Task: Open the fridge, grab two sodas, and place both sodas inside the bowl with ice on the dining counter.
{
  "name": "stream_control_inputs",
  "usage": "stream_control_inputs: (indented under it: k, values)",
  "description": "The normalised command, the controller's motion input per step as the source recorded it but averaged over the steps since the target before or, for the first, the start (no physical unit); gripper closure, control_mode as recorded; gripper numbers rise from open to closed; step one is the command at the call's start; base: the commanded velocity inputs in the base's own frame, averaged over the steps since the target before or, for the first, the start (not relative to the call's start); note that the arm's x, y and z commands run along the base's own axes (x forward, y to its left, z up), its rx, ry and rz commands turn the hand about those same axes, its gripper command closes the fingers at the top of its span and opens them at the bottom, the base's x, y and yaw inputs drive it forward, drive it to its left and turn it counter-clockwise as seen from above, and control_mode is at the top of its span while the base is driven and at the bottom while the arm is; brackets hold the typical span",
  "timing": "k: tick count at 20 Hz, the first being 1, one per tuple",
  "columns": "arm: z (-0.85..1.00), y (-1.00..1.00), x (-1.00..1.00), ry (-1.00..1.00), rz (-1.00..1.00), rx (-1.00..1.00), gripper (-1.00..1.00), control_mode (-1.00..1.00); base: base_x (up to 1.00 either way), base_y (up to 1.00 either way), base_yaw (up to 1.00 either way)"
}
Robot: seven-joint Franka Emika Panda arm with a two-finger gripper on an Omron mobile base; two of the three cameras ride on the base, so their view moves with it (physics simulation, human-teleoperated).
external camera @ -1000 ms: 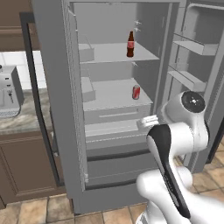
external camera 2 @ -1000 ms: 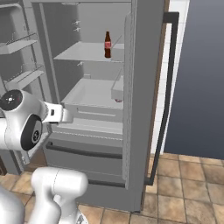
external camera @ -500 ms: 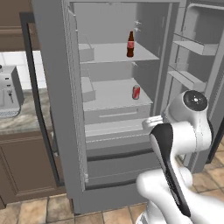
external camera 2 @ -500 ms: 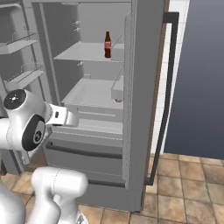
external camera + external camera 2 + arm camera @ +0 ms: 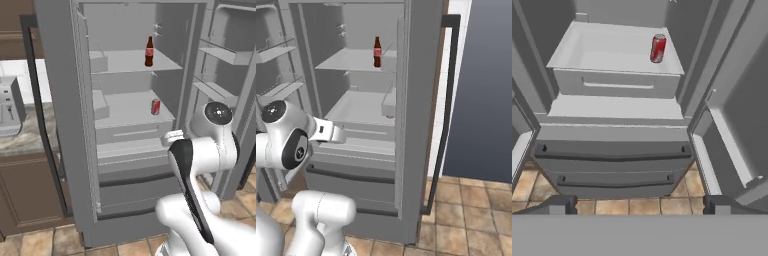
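Your claw (image 5: 639, 207) stands wide and holds nothing, facing into the open fridge (image 5: 65, 150). The red can (image 5: 658, 48) sits on the middle shelf, ahead of the claw and well apart from it. The cola bottle (image 5: 149, 51) stands on the shelf above.

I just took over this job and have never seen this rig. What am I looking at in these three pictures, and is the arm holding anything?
It is a white robot arm on a driving base, facing an open fridge. Two pictures come from cameras on the base, behind the arm on its left and right. The third comes from a camera on the hand, looking along the gripper; its two dark fingertips stand wide apart with nothing between them, so nothing is held. Inside the fridge, a cola bottle stands on the upper shelf and a red can on the shelf below. Neither soda has been picked up yet.
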Motion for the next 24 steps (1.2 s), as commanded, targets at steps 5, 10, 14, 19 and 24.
stream_control_inputs:
  k: [5,10,14,19,24]
  values:
    - [0.00,0.00,0.00,0.00,0.00,0.00,-1.00,1.00,0.53,0.06,-0.02]
    - [0.00,0.00,0.00,0.00,0.00,0.00,-1.00,1.00,0.49,0.23,-0.04]
    - [0.00,0.00,0.00,0.00,0.00,0.00,-1.00,1.00,0.54,0.33,-0.11]
    - [0.00,0.00,0.00,0.00,0.00,0.00,-1.00,1.00,0.55,0.32,-0.12]
    - [0.00,0.00,0.00,0.00,0.00,0.00,-1.00,1.00,0.63,0.15,-0.11]
